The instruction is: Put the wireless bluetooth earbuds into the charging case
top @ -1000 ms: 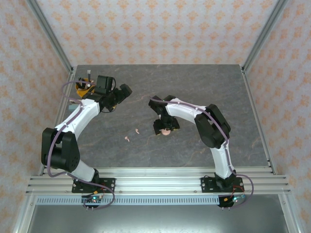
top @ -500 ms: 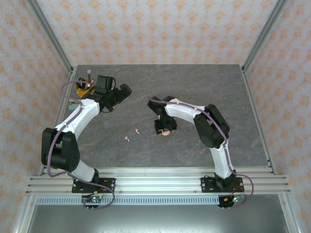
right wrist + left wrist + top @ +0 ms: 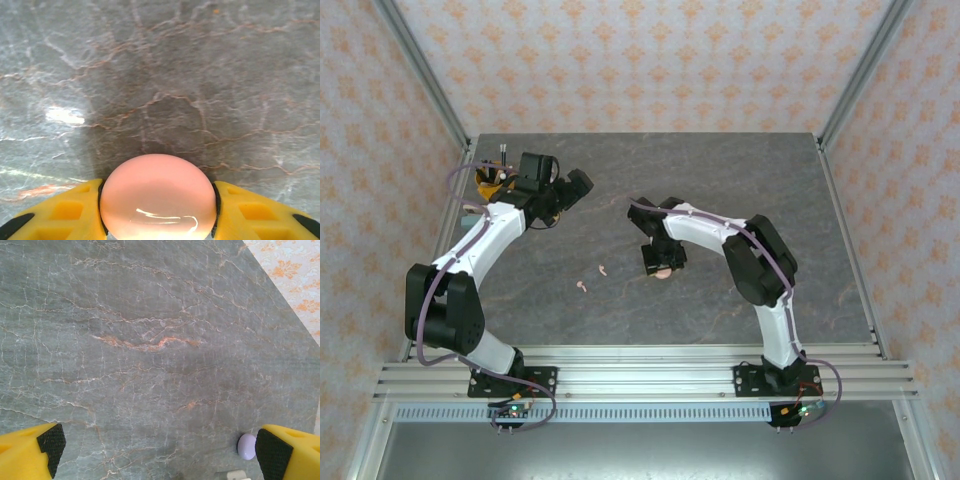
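- L gripper [image 3: 161,446]: yellow fingers wide apart, nothing between; 1 small lilac rounded piece [image 3: 246,446] just beside one finger.
- 2 tiny pale pink stemmed earbuds [image 3: 603,270]: loose on grey marble tabletop [image 3: 770,180], mid-table, just left of R gripper [image 3: 158,202], the nearer arm; stem axis too small to tell.
- R gripper: clamped on 1 glossy pink round charging case [image 3: 158,180].

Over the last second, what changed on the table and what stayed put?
The right gripper closed its yellow fingers onto the round glossy pink case, and they now press both its sides. The case stayed in place on the grey marbled table. The left gripper stayed open at the far left, and the two small pale pink earbuds did not move.
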Controlling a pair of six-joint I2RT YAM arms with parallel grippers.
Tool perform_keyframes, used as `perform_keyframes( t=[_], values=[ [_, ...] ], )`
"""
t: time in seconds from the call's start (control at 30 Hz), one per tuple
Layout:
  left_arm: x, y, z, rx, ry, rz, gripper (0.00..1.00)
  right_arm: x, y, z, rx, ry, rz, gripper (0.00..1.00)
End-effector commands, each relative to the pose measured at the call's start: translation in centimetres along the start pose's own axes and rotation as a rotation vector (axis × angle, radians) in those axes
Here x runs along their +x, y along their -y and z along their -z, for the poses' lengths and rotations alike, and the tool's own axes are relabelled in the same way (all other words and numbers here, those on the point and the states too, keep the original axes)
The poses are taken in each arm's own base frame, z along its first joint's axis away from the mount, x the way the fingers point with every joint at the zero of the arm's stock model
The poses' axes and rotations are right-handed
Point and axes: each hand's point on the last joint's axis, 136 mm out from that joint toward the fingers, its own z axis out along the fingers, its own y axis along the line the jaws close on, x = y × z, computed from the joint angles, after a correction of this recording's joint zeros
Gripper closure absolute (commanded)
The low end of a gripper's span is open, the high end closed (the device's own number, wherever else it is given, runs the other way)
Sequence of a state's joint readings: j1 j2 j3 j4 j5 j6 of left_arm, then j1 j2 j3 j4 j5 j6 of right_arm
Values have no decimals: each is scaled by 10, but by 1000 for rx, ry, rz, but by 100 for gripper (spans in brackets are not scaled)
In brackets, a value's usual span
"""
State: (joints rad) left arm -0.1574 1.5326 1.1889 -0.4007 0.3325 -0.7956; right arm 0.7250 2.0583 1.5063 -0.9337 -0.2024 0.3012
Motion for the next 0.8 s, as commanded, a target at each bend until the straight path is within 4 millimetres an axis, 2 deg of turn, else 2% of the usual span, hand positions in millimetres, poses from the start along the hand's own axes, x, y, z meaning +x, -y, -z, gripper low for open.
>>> perform_keyframes(
  t=[0.0,0.13,0.3,0.53,0.77],
  values=[
    [-7,11,9,18,34,-7,0,-8,18,13,55,69,-55,60],
    [-3,11,12,18,22,-16,0,-10,22,19,56,94,-81,60],
    [0,11,17,20,14,-36,0,-13,16,26,-11,125,-126,60],
    [14,10,17,41,-37,-38,0,-19,3,36,-169,168,-204,60],
    [26,21,20,112,-73,20,0,-28,-13,57,-363,238,-230,60]
  ],
)
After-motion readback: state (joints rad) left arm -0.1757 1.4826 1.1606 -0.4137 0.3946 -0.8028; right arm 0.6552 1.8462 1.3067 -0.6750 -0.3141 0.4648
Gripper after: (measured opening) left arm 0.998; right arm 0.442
